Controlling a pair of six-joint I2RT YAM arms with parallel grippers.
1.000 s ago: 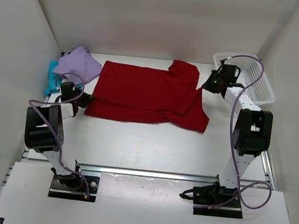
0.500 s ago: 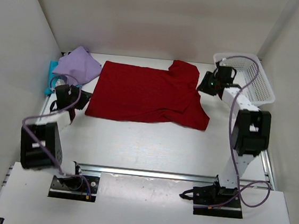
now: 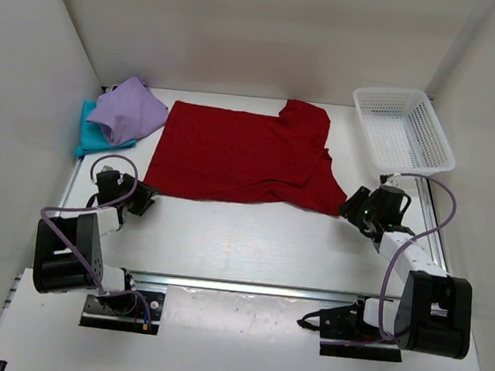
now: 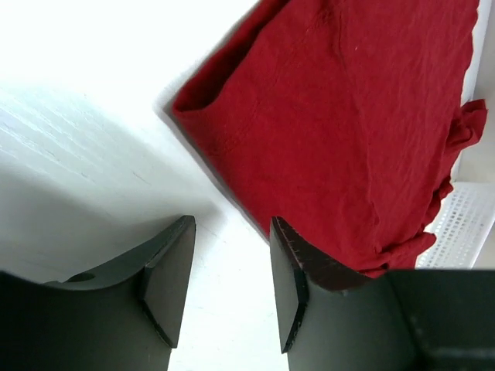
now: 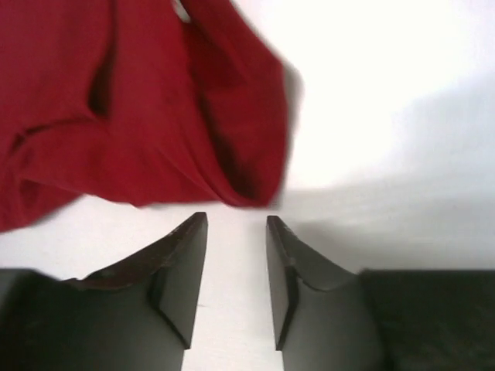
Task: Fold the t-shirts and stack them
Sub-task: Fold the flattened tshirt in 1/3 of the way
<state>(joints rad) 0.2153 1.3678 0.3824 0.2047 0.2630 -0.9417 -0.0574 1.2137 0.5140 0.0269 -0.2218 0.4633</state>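
1. The dark red shirt (image 3: 241,158) lies spread out on the middle of the desk (image 3: 251,239), toward the back. Its body is mostly flat, and its sleeves and neck point to the right.
2. One sleeve sits bunched at the far right of the shirt. The other reaches toward the near right and ends in a folded, creased corner.
3. The purple shirt (image 3: 130,109) sits in a soft heap at the far left of the desk. It lies on top of the teal shirt (image 3: 89,133), which shows only as an edge under it and on its left side.
4. The purple heap is just beside the red shirt's left hem; whether they touch cannot be told.
5. The left fingers (image 3: 143,196) are low over the desk, just short of the red shirt's near left corner.
6. In the left wrist view, these fingers (image 4: 170,270) are moderately apart with bare desk between them. They hold nothing, and the shirt corner (image 4: 340,139) lies just ahead of them.
7. The right fingers (image 3: 354,204) are low beside the near right sleeve corner.
8. In the right wrist view, these fingers (image 5: 186,263) show a narrow gap with only desk in it. The sleeve edge (image 5: 155,116) lies just beyond their tips, and they grip nothing.
9. A white mesh basket (image 3: 404,131) stands at the far right corner, apart from the shirts.
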